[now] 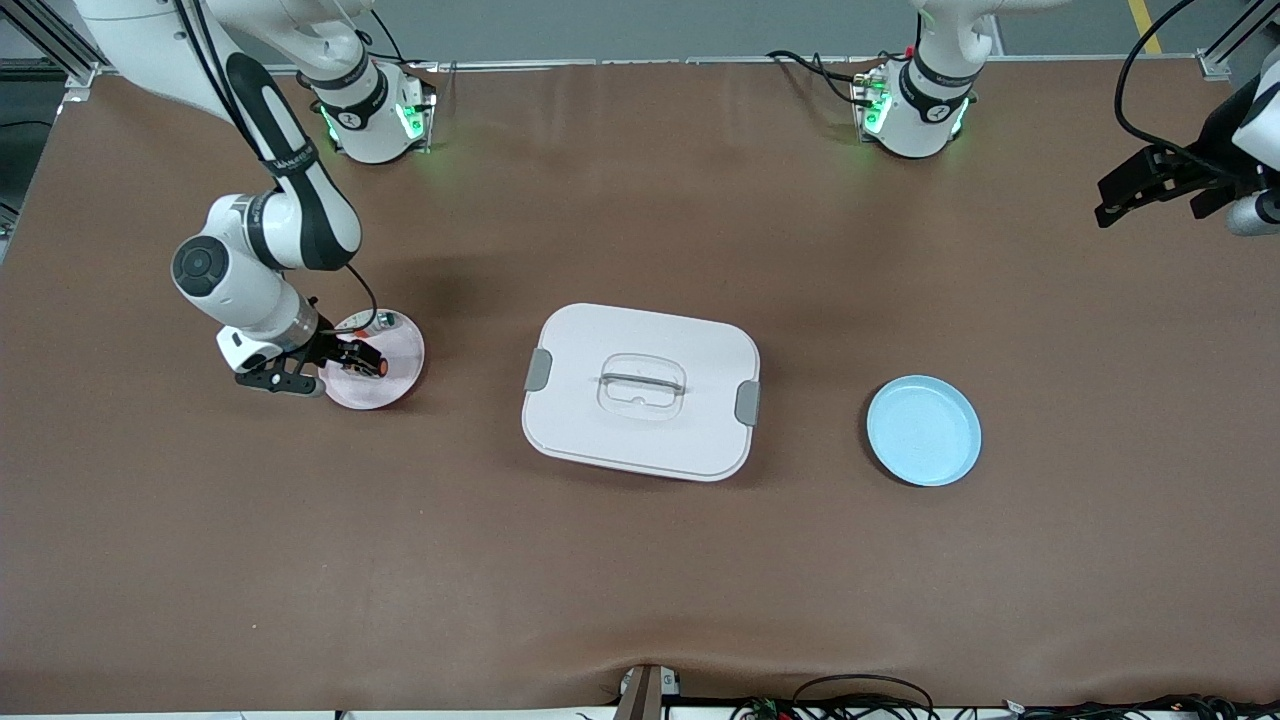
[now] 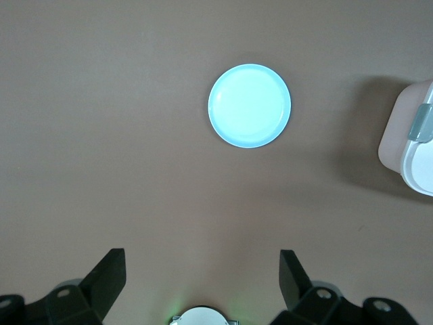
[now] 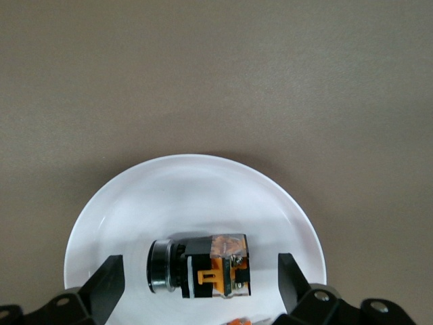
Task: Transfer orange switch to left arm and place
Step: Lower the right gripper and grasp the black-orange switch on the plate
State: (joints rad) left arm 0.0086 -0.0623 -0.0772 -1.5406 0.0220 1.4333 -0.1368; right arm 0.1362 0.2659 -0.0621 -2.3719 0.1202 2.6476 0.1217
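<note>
The box sits mid-table between the pink plate and the blue plate. My right gripper hangs fingers apart over the orange switch on the pink plate. My left gripper waits, spread wide, above its table end.

The brown bench carries three things: the white box at its centre, a pink plate at 9 o'clock from the box, and a blue plate at 3 o'clock.
</note>
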